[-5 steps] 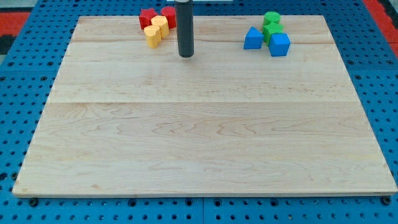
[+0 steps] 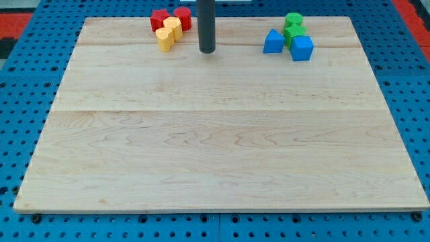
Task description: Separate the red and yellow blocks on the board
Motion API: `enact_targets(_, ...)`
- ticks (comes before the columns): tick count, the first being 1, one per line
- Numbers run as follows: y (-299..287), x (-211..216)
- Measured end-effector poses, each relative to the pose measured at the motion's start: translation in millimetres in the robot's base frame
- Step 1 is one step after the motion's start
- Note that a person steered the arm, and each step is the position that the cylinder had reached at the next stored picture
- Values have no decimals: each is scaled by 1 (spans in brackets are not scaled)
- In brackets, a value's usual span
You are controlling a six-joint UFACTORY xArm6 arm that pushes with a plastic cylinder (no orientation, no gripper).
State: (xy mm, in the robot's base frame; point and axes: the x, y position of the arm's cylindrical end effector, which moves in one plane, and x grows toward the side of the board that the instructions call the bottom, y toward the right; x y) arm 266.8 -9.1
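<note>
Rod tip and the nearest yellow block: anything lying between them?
Nothing. In the camera view, only bare board separates my tip from the yellow blocks, which sit toward the view's left beside the red blocks.

One camera only. It sits above the near edge of the desk (image 2: 222,161) and looks down and forward at a slant, so the wooden top narrows toward the view's top. The whole top fits in the frame, with a strip of blue pegboard (image 2: 20,134) showing on the left, right and bottom edges. Distance is moderate: wood grain reads clearly, small things at the far edge stay small but sharp. The dark rod (image 2: 206,23) enters from the view's top and is cut off there; my tip (image 2: 207,51) shows near the far edge. No second view, so no overlap to record.
</note>
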Motion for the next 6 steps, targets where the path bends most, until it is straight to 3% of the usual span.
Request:
enact_targets(1,22,-57)
enact_targets(2,10,-73)
enact_targets(4,-114,-72)
enact_targets(6,-130,-24)
